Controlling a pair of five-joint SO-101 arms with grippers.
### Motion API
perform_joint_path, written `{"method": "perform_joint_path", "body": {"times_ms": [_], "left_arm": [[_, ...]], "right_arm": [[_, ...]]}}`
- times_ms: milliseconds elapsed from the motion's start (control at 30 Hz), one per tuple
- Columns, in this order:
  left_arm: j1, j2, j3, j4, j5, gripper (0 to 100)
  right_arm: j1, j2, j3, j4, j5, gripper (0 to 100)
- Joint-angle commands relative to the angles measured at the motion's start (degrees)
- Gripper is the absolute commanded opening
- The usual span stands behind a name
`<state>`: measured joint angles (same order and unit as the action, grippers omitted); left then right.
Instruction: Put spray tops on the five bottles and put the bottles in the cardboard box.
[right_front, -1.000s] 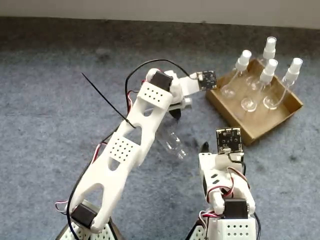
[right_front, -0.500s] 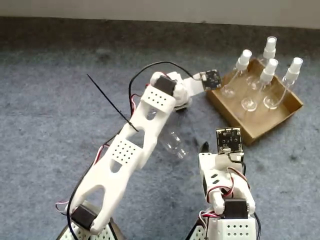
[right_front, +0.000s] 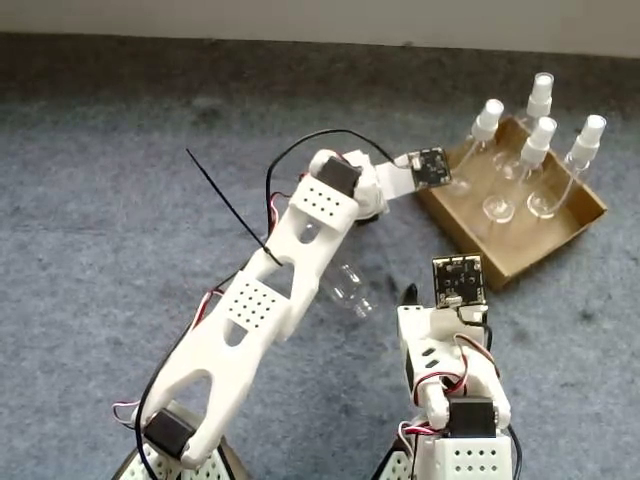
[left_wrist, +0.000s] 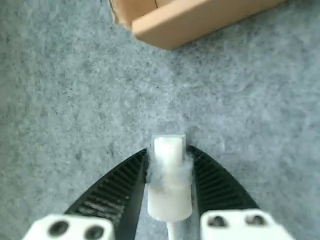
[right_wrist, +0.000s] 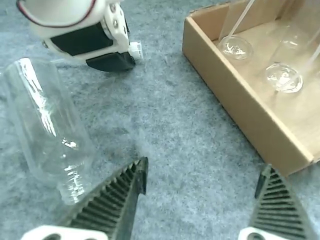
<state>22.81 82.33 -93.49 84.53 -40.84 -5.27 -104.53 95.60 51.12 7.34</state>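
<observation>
Left tool (left_wrist: 169, 151) clamped, right tool (right_wrist: 204, 168) spread.

Black ribbed fingers on white mounts for the left pincer (left_wrist: 169, 152). White plastic spray top (left_wrist: 170, 187) sits between its fingers. Plain tan cardboard box (left_wrist: 200, 17) is beyond its tips. Speckled grey felt surface (left_wrist: 60, 100) lies under it all. The right pincer (right_wrist: 202, 169) has the same black ribbing and white bases. Clear colourless plastic bottle (right_wrist: 47, 125) beside one finger, with bright glints. White left arm (right_front: 270, 290), its panels dotted with rows of small holes, and a thin black cable (right_front: 300, 138).
</observation>
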Motion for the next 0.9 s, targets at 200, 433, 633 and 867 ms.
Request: {"method": "perform_joint_path", "body": {"times_ms": [200, 433, 633, 867], "left_arm": [[-3.1, -0.5, -1.7, 15.3, -7.6, 2], [-6.5, -0.6, -1.7, 16.0, -9.1, 2], [-9.8, -3.9, -1.8, 15.9, -9.1, 2], [-12.9, -11.2, -1.8, 15.9, -9.1, 2]], "right_arm": [[0.5, -0.7, 8.0, 0.2, 0.7, 31.3], [0.6, -0.7, 8.0, 0.2, 0.7, 31.3], [0.6, -0.7, 8.0, 0.2, 0.7, 31.3], [0.6, -0.7, 8.0, 0.2, 0.7, 31.3]]}}
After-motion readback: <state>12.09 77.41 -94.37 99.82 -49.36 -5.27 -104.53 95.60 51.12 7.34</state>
